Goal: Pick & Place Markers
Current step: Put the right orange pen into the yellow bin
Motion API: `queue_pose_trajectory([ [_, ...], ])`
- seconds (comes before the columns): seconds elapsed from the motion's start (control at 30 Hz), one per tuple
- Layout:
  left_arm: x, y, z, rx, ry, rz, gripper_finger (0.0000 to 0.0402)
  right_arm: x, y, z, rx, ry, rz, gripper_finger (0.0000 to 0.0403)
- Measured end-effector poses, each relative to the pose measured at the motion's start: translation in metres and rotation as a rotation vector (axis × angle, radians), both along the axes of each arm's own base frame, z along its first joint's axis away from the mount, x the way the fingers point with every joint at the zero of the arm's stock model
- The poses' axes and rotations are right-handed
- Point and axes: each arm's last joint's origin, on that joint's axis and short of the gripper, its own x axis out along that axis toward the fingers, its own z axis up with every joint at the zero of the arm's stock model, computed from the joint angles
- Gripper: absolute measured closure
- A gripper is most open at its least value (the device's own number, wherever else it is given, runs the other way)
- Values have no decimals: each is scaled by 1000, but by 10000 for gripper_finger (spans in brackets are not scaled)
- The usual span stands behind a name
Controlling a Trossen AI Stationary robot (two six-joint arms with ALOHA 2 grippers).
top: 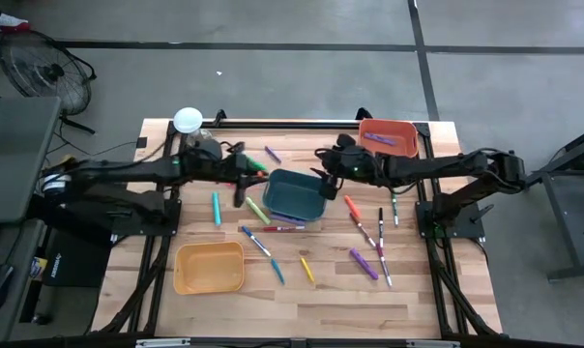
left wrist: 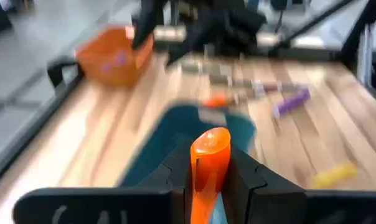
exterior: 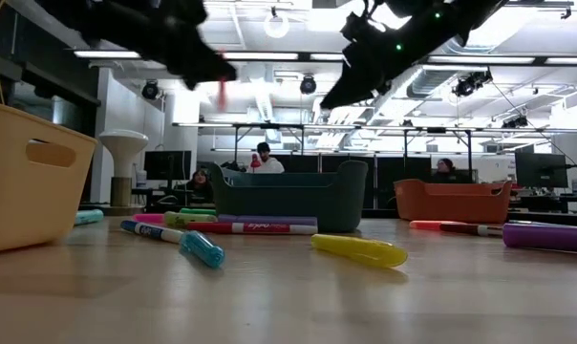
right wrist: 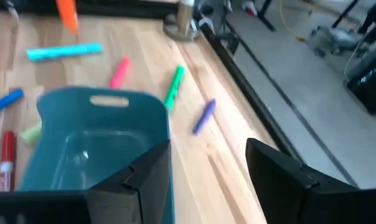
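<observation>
My left gripper [top: 246,180] hangs just left of the teal bin [top: 294,194], shut on an orange marker [left wrist: 210,163]. My right gripper [right wrist: 208,163] hovers open over the bin's far right corner [right wrist: 157,112] with nothing between its fingers. Several other markers lie flat on the wooden table: a purple one [top: 363,263], a yellow one [top: 307,271], a cyan one [top: 216,207] and a red-and-white one [exterior: 260,227] against the bin's near side. A further purple marker [top: 379,138] lies inside the orange bin [top: 389,137]. My left gripper pinches the orange marker between its two fingers, and the marker's rounded end [left wrist: 211,142] sticks out past the fingertips. The fingers reach from the table's left side, slanting a little down. The marker [exterior: 220,93] is lifted clear of the table, beside the teal bin.
A yellow bin [top: 209,267] stands at the near left, and a white round stand [top: 188,120] at the far left corner. Black frame rails run along the table's far and side edges. People sit in the room beyond the table.
</observation>
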Motion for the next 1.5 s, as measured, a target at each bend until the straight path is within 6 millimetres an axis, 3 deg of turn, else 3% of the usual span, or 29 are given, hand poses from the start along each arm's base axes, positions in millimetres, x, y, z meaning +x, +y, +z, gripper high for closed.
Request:
queue_pose_trajectory([
  [0.23, -44, -23, 8, -66, 116, 11, 354, -3, 0, -5, 32, 43, -18, 206],
  [0.5, -60, -51, -5, -209, 305, -22, 354, -5, 1, -8, 63, 71, -34, 206],
  [0.9, -55, -102, -37, -407, 670, -82, 354, -12, 2, -17, 127, 165, -64, 206],
  [1.1, -54, -128, -31, -400, 870, -46, 354, -12, 2, -17, 137, 167, -68, 206],
  [1.3, -37, -152, -28, -333, 977, -63, 354, -13, 3, -18, 140, 179, -67, 205],
  [1.5, -21, -165, -49, -350, 1145, -76, 343, -16, 3, -21, 154, 221, -71, 205],
])
